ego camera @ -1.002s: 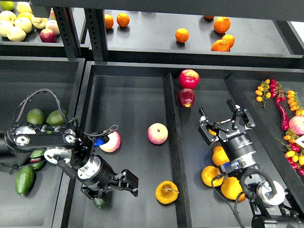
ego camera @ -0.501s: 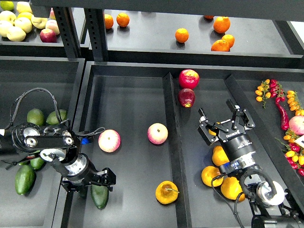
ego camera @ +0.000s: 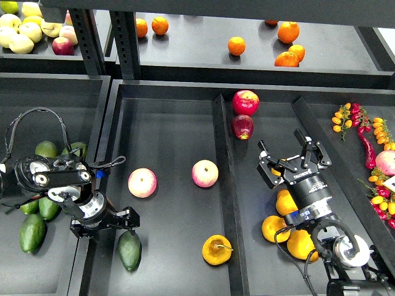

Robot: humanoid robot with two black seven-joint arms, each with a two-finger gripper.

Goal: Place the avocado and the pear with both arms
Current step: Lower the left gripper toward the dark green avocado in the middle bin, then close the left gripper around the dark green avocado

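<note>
Avocado [ego camera: 129,250] lay free at the lower left of the frame, in the middle tray [ego camera: 166,129], just under my left tool [ego camera: 103,226], whose fingers stood spread and empty above it. Pear [ego camera: 216,249] sat in the same tray, lower centre, stem up. My right tool [ego camera: 294,161] hovered wide open over the oranges [ego camera: 285,222], holding nothing, probably waiting.

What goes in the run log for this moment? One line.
left gripper: open, beside avocado | avocado: lying in middle tray | pear: same tray, free | right gripper: open, empty
</note>
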